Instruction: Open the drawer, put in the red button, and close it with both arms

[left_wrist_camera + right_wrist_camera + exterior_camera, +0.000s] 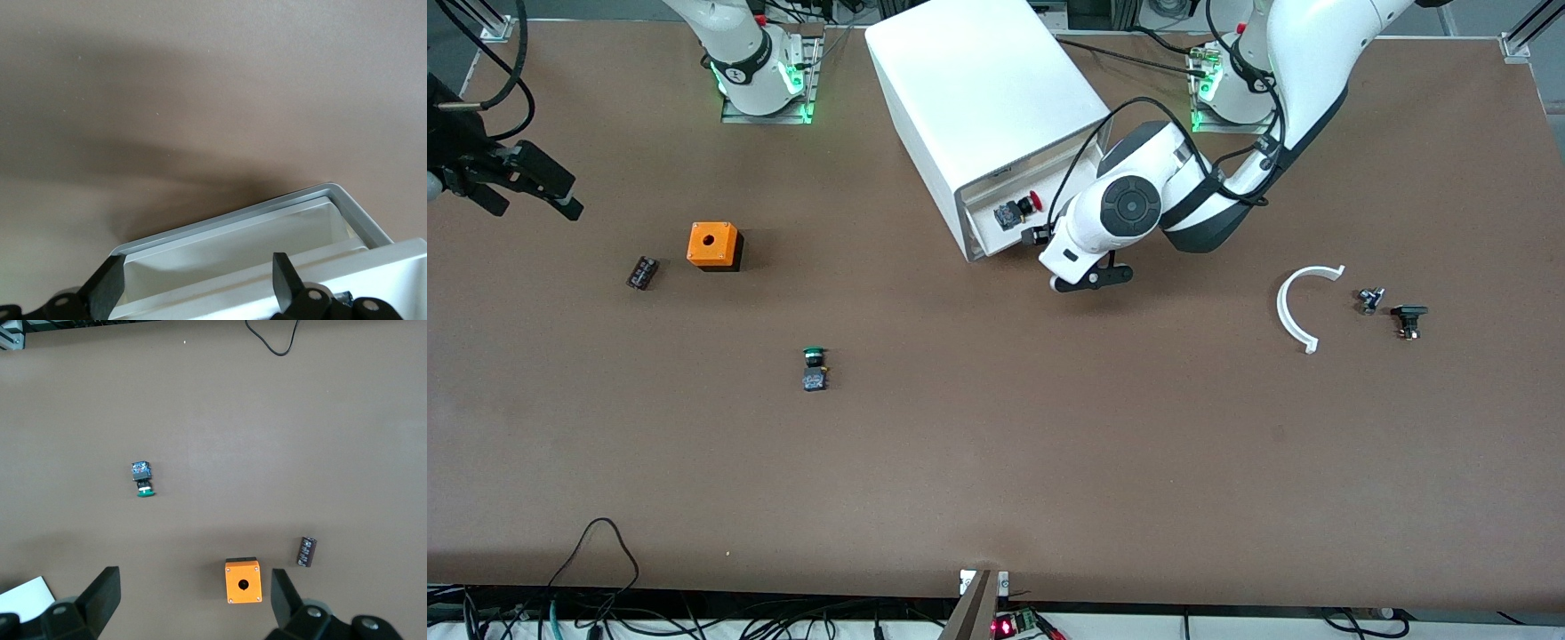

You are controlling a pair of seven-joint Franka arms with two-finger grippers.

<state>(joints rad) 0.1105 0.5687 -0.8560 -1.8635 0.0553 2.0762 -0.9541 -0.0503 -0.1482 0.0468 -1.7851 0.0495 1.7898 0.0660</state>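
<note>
The red button (1024, 206) lies in the open drawer (996, 233) of the white cabinet (985, 98), near the table's (996, 462) edge where the arms stand. The left end effector (197, 283) is at the drawer front, fingers spread wide, empty. The right end effector (193, 600) waits wide open above the right arm's end of the table, holding nothing.

- The drawer (996, 222), a shallow white tray, stands pulled partly out of the white cabinet (987, 98), on the side toward the front camera.
- The red button (1017, 210) lies on its side inside it, red cap pointing toward the left arm's end.
</note>
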